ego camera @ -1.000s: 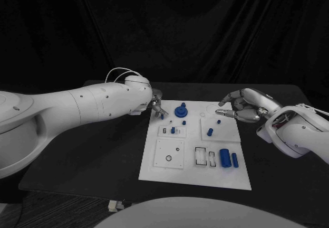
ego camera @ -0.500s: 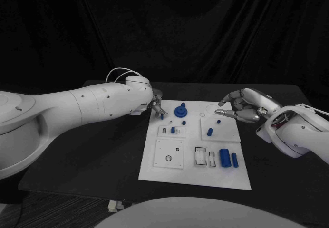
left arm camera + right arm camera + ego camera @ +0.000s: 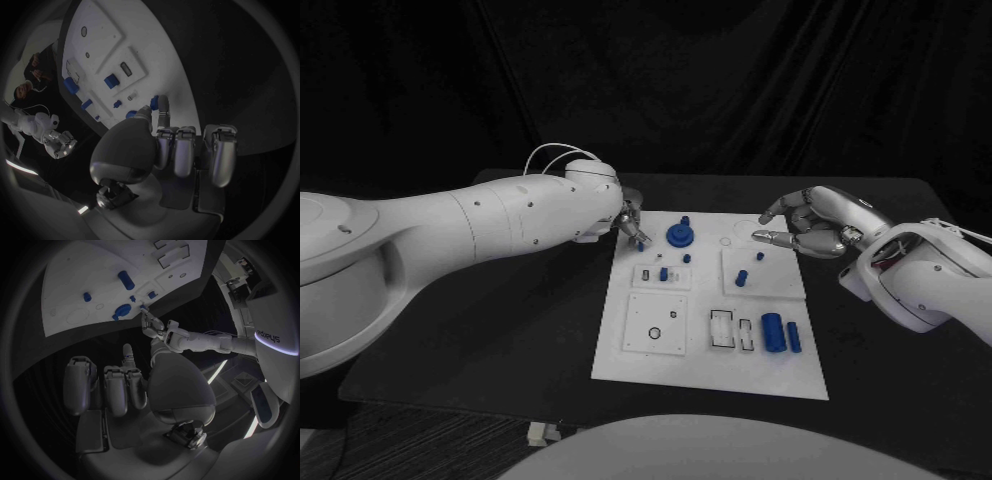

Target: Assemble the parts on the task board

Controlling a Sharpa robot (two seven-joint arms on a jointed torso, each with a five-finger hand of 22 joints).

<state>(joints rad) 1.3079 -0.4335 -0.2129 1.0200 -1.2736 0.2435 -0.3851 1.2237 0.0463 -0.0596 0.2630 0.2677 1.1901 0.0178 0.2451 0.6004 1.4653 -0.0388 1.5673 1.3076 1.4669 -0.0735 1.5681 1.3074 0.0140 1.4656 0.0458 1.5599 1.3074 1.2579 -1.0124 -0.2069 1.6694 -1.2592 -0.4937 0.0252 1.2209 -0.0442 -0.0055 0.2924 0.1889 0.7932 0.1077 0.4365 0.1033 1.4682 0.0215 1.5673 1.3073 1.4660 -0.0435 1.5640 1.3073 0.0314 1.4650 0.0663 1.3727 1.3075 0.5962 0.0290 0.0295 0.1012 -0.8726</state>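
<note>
White task board (image 3: pixel 710 372) carries blue parts (image 3: pixel 772 329); left robot hand (image 3: pixel 630 226) hovers by a small blue peg (image 3: pixel 642 241) at its far-left corner; right robot hand (image 3: pixel 808 224) hovers empty, fingers apart.

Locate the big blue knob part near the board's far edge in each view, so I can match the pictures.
Head view: knob part stands near the task board's far edge, just beside the left hand's fingertips.
Left wrist view: the knob part peeks out by the thumb.
Right wrist view: the knob part stands near the board edge.
Shared landmark: the left hand beside it.
</note>
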